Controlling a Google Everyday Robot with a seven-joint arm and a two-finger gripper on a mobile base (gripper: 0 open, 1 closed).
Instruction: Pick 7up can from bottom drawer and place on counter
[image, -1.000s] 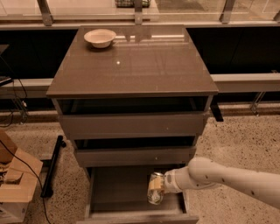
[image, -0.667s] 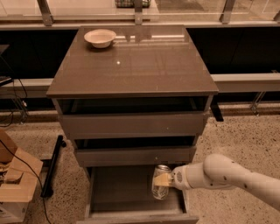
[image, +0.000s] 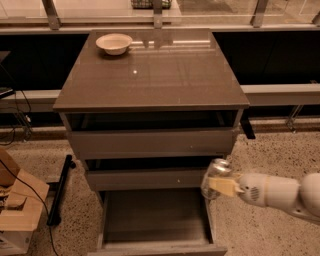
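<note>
The 7up can (image: 215, 174), silvery with a shiny rim, is held by my gripper (image: 220, 185) at the right edge of the cabinet, level with the middle drawer front and above the right rim of the bottom drawer (image: 155, 220). The gripper's cream fingers are shut on the can, and the white arm (image: 280, 192) reaches in from the right. The bottom drawer is pulled open and its flat floor is bare. The counter (image: 150, 75), a glossy grey-brown slab, lies well above the can.
A cream shallow bowl (image: 114, 43) sits at the counter's back left corner. Two closed upper drawers (image: 150, 142) sit above the open one. A cardboard box (image: 17, 210) and cables stand on the speckled floor at left. A railing runs behind the cabinet.
The gripper has lifted the can up out of the bottom drawer and moved it right, from over the drawer floor to beside the middle drawer front.
</note>
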